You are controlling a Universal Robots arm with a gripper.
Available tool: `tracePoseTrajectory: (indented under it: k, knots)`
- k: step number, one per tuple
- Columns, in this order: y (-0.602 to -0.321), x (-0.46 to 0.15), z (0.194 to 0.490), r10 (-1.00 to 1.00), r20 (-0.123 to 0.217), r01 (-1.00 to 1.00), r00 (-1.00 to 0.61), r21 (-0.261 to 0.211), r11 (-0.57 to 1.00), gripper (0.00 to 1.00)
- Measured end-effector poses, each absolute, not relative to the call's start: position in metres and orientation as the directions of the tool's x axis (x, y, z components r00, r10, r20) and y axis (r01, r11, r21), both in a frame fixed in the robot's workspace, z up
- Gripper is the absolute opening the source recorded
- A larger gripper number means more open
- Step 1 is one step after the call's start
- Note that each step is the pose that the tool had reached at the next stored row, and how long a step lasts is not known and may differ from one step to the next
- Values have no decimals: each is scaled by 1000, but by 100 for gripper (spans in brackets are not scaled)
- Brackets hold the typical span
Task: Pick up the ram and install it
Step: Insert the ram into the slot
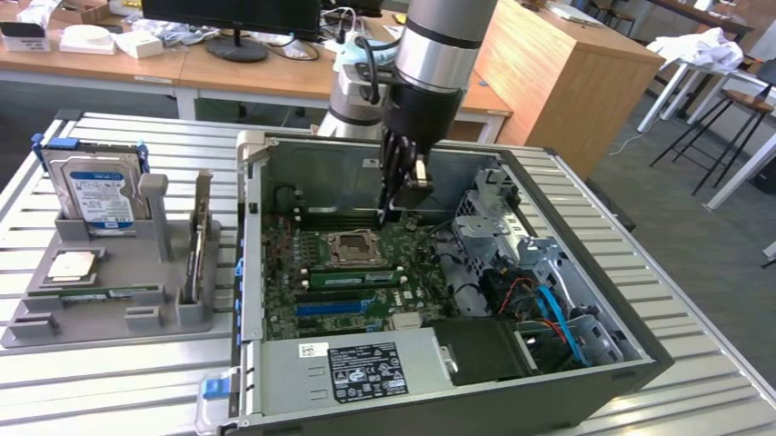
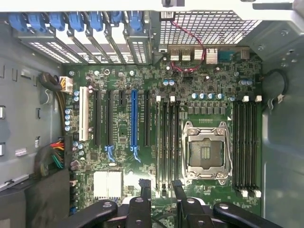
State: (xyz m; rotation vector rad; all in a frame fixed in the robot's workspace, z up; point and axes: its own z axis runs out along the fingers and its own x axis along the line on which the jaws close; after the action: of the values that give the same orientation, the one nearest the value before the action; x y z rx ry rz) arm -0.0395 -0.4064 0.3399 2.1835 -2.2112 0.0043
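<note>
Exterior view is showing the biggest container, 1 open computer case [image 1: 327,173], lying on a slatted metal table [image 1: 122,400]. Inside it, 1 motherboard [image 1: 282,272] is lying flat and 1 power supply [image 1: 363,368] is sitting along the near edge. 1 ram [image 1: 354,276] is standing in a slot just on the near side of the CPU socket [image 1: 352,245].

At the exterior view's left, 1 grey holder [image 1: 109,327] is sitting on the table. It is carrying 1 hard drive [image 1: 97,191] standing upright at its far end and 1 expansion card [image 1: 198,241] standing on edge at its right side. 1 processor chip [image 1: 71,265] is lying flat in it, and a second ram [image 1: 97,292] is lying flat in a groove towards its near side.

The gripper [image 1: 406,202] is hanging inside the case above the board's far part, its claw only partly open and gripping nothing.

The wrist view is looking straight down on the board, with the 2 fingers [image 2: 145,190] standing apart above it. It is bringing out 2 banks of memory slots flanking the socket, 1 blue expansion slot [image 2: 134,118] and 1 white slot [image 2: 84,114].
</note>
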Motion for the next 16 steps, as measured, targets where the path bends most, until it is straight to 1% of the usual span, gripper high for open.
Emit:
tracePoseTrajectory:
  k: [16]
  knots:
    - [-406, -39, 365, -1000, 26, -1000, -12, 22, 13, 31]
